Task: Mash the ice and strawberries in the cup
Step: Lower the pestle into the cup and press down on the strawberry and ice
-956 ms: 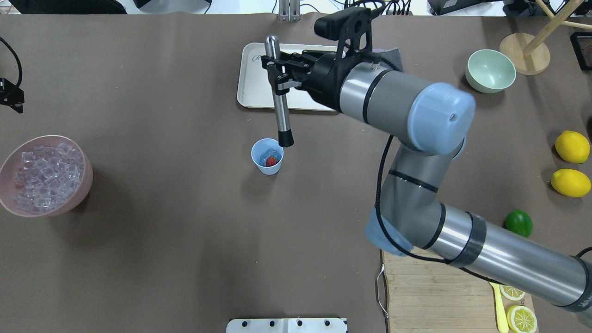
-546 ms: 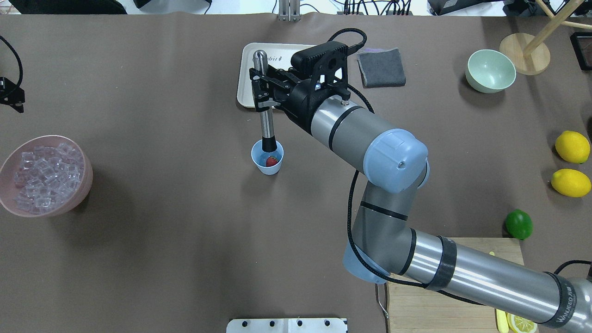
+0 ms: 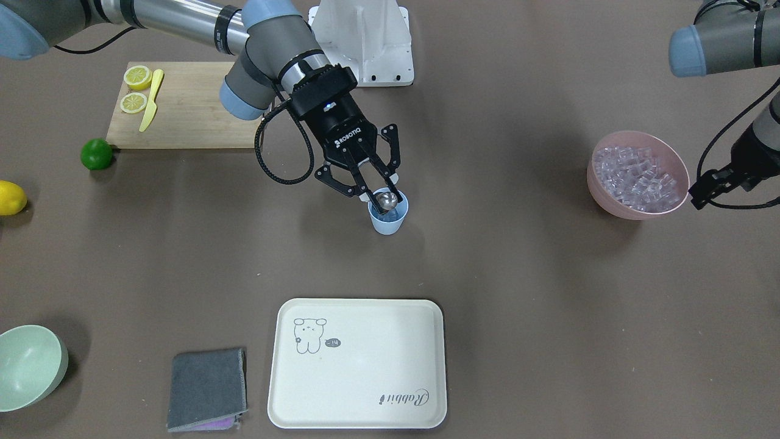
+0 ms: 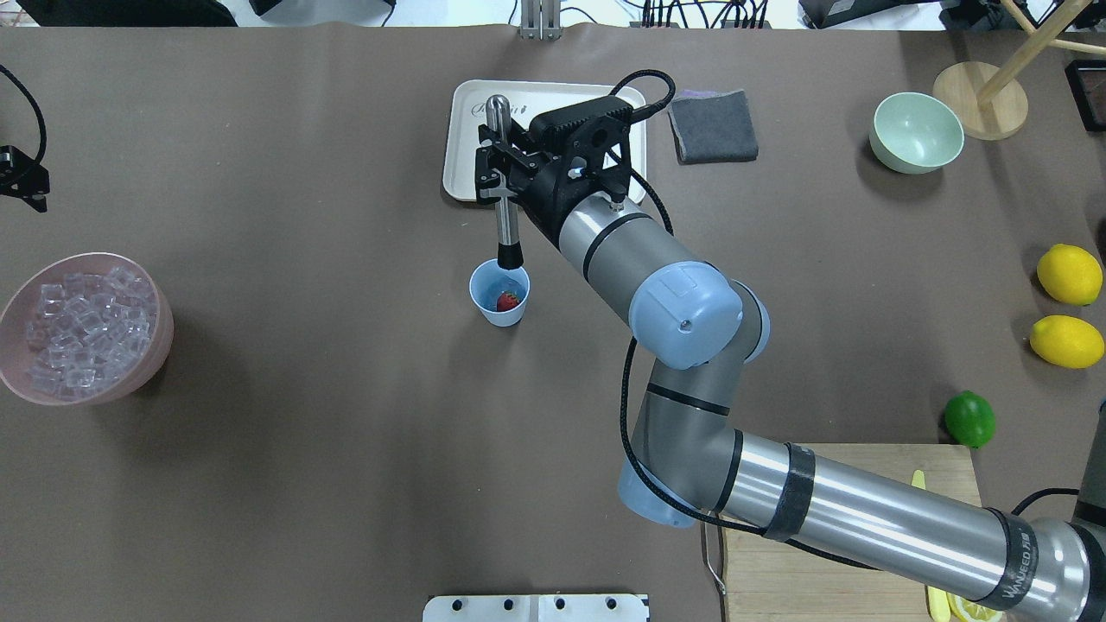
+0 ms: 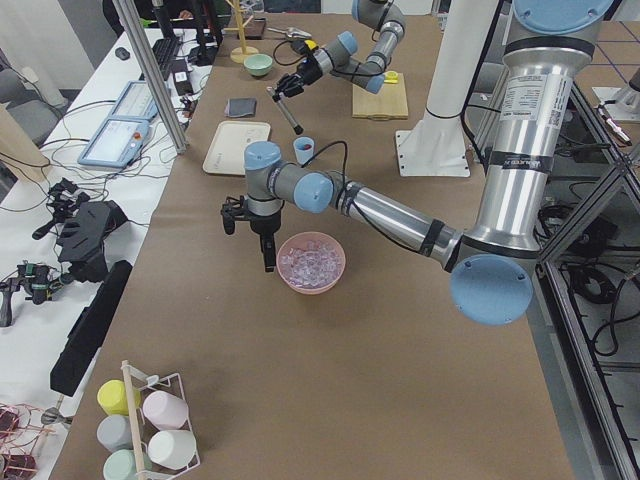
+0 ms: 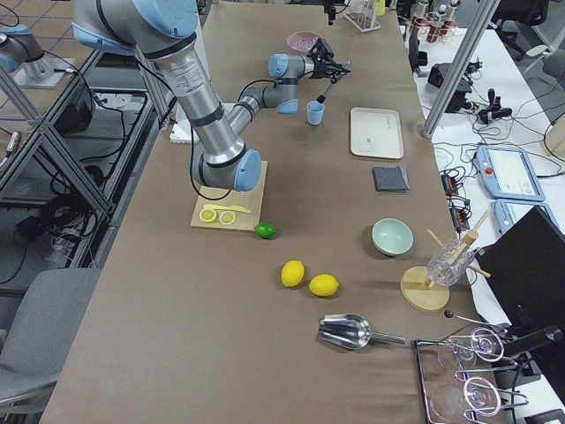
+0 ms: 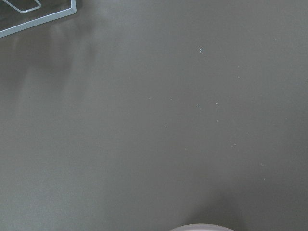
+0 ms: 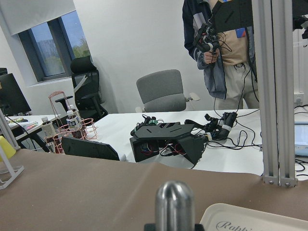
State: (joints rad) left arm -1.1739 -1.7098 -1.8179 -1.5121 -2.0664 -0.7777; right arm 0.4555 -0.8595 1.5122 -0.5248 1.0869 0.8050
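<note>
The light-blue cup (image 4: 484, 304) (image 3: 388, 227) stands mid-table with a dark-red strawberry (image 4: 508, 301) and glassy ice (image 4: 492, 288) inside. My right gripper (image 4: 495, 170) (image 3: 379, 190) is shut on a metal muddler (image 4: 504, 216) (image 8: 174, 204) held nearly upright. Its black tip hangs at the cup's far rim, just above the mouth. More ice (image 4: 82, 321) fills the pink bowl (image 4: 162, 341) at the left. My left gripper (image 3: 699, 196) (image 4: 22, 177) hovers beside that bowl; it is open.
A cream tray (image 4: 462, 177) lies just behind the cup, with a grey cloth (image 4: 713, 127) and a pale green bowl (image 4: 916, 131) to its right. Two lemons (image 4: 1069, 274), a lime (image 4: 969, 418) and a cutting board (image 4: 829, 587) sit at the right.
The right arm swung left and brought the muddler over the cup. Half a second ago its tip dipped into the cup; now it sits slightly higher at the far rim.
</note>
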